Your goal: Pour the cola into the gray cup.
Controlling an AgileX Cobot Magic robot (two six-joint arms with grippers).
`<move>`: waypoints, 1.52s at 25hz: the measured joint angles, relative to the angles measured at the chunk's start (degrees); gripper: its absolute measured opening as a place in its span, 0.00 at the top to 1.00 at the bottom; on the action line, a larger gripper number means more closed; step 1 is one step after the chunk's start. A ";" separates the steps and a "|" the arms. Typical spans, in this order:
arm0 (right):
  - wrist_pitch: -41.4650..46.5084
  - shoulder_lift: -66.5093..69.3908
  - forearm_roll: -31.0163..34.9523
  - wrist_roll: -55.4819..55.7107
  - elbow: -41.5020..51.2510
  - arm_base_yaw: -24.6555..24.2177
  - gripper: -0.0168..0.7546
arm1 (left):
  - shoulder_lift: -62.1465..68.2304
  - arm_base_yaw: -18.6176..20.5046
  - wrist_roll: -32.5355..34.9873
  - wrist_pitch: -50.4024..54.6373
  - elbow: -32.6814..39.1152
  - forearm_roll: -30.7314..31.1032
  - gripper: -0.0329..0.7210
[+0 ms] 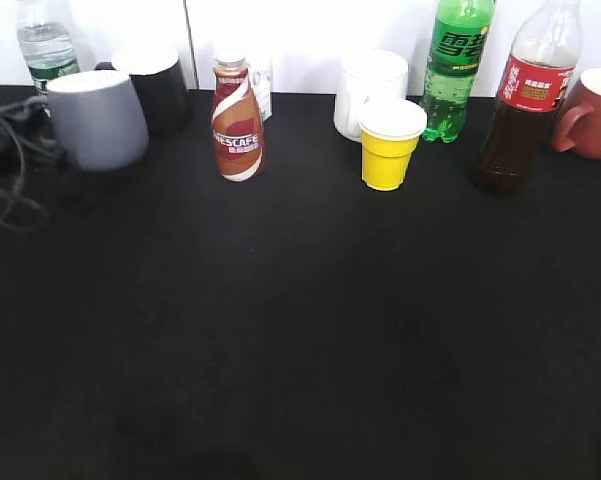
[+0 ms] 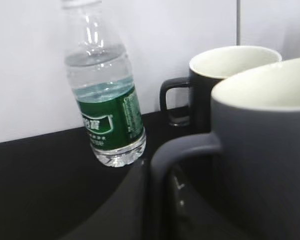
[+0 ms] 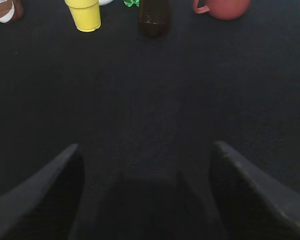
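Your left end effector (image 2: 154,210) sits right up against the gray cup (image 1: 98,118); in the left wrist view a dark finger lies by the cup's loop handle, and the end effector is nearly closed, pinching the cup by that handle. The cup is at the far left of the counter (image 1: 300,330), upright, with a black mug (image 1: 158,88) just behind it and a green-labelled water bottle (image 1: 46,48) against the white wall (image 1: 300,40).

Moving right along the back row you have a Nescafe bottle (image 1: 237,120), a white cup (image 1: 370,92), a yellow cup (image 1: 389,145) with a white rim in front of it, a green soda bottle (image 1: 458,65), then the cola (image 1: 525,100), upright and untouched, with a reddish-brown mug (image 1: 595,115) beside it.

Your right end effector (image 3: 147,195) is spread wide and holds nothing, hovering high over bare black counter, well short of the cola.
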 joint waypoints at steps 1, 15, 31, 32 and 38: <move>0.00 0.00 0.24 0.00 0.00 0.00 0.21 | -1.61 0.00 0.00 2.31 0.05 0.25 0.88; -33.29 20.53 2.43 0.00 -2.03 0.00 0.21 | -8.18 0.00 -6.22 9.47 2.25 7.88 0.88; -92.74 63.43 -15.76 -1.35 2.42 0.05 0.32 | -22.93 -0.05 -15.01 18.32 2.29 18.75 0.88; -96.11 66.31 -15.82 -1.29 3.97 0.05 0.32 | -22.93 -0.05 -15.05 18.32 2.29 18.77 0.88; -127.70 92.03 -16.49 -0.19 10.16 0.05 0.33 | -23.43 -0.05 -15.22 18.16 2.29 18.91 0.88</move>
